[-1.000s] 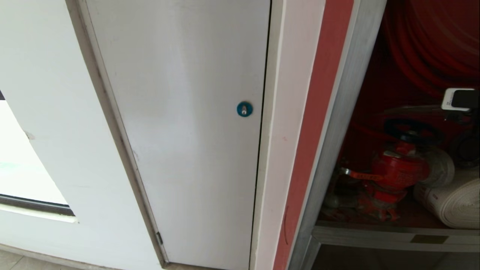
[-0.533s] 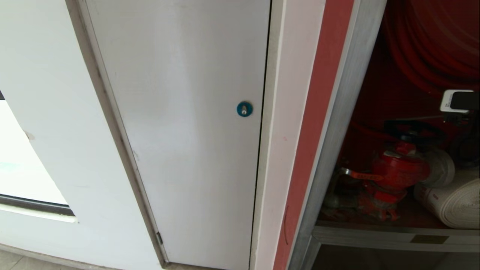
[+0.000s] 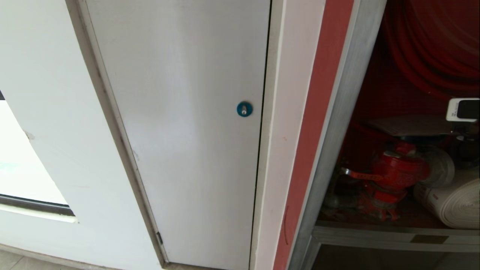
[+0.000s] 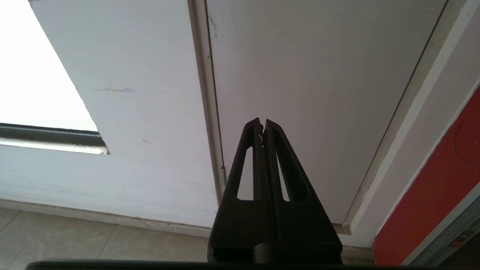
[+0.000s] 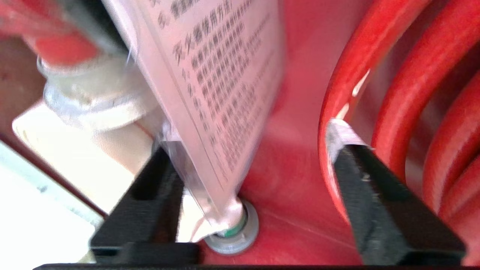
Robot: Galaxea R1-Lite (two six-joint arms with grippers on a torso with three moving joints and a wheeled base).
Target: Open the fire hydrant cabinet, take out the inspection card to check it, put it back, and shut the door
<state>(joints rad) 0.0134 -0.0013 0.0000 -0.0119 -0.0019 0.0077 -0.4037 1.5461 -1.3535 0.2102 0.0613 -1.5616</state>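
Note:
The fire hydrant cabinet [image 3: 339, 123] stands open at the right of the head view, with a red coiled hose [image 3: 431, 45], a red hydrant valve [image 3: 397, 170] and a white rolled hose [image 3: 455, 202] inside. The inspection card [image 3: 408, 125] lies flat on top of the valve. My right gripper [image 3: 465, 110] is inside the cabinet at the card's right end. In the right wrist view the right gripper [image 5: 251, 142] is open wide, and the printed card [image 5: 210, 86] leans loose against one finger. The white door is in view. My left gripper [image 4: 262, 123] is shut and parked low.
A plain white door [image 3: 187, 131] with a blue round lock [image 3: 244, 108] fills the left and middle. An aluminium crossbar [image 3: 375, 234] with a small brass plate [image 3: 429, 239] runs below the valve. A grey round fitting [image 5: 232, 232] sits on the red wall between the right fingers.
The right gripper has opened and sunk a little. The card has left its grip and dropped flat onto the valve, covering the black handwheel. The left arm has not moved.

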